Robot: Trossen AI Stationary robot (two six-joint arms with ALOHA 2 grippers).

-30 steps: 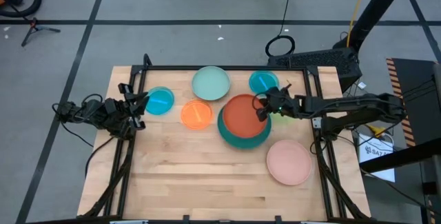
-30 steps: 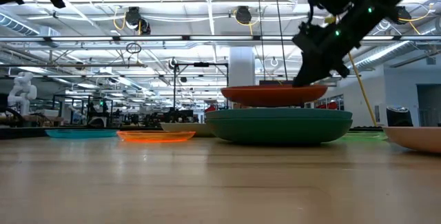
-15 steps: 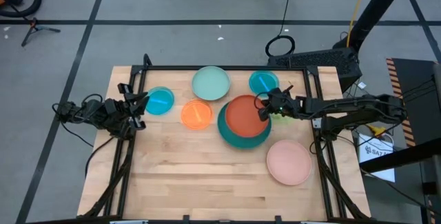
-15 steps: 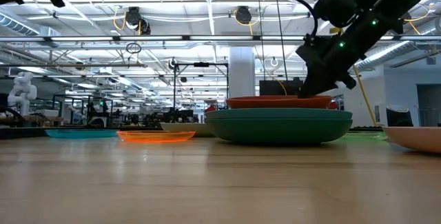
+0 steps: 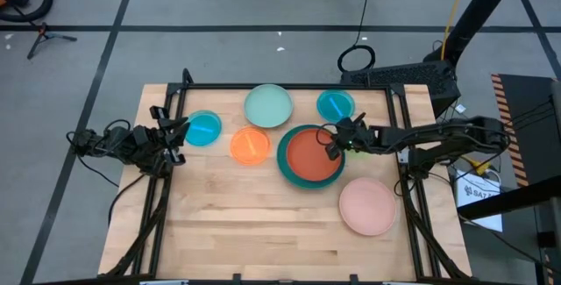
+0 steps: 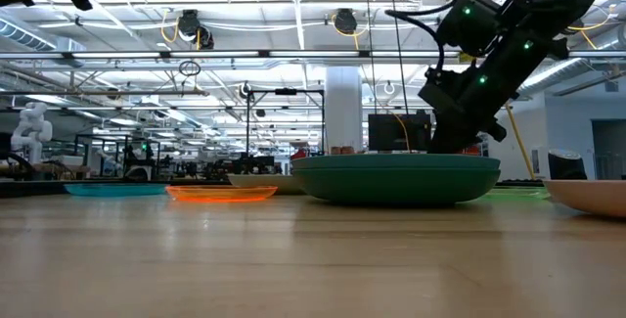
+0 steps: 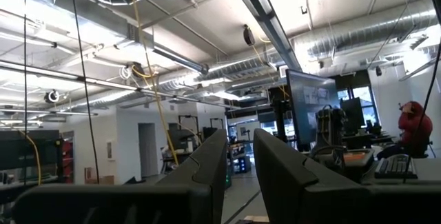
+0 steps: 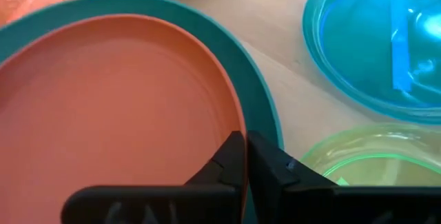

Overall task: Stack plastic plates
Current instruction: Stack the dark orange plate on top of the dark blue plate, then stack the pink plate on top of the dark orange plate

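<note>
The red-orange plate (image 5: pixel 311 153) is lying nested in the teal plate (image 5: pixel 288 164), toward the table's (image 5: pixel 263 224) far right. My right gripper (image 5: pixel 334 145) is pinching the red-orange plate's right rim. My left gripper (image 5: pixel 172 132) is hovering at the left edge, fingers nearly together.

From table height the teal plate (image 6: pixel 395 177) hides the red-orange plate sitting in it, my right arm covers most of the lime plate (image 5: pixel 358 142) from above, and the pink plate (image 6: pixel 589 195) is cut off at three o'clock.
</note>
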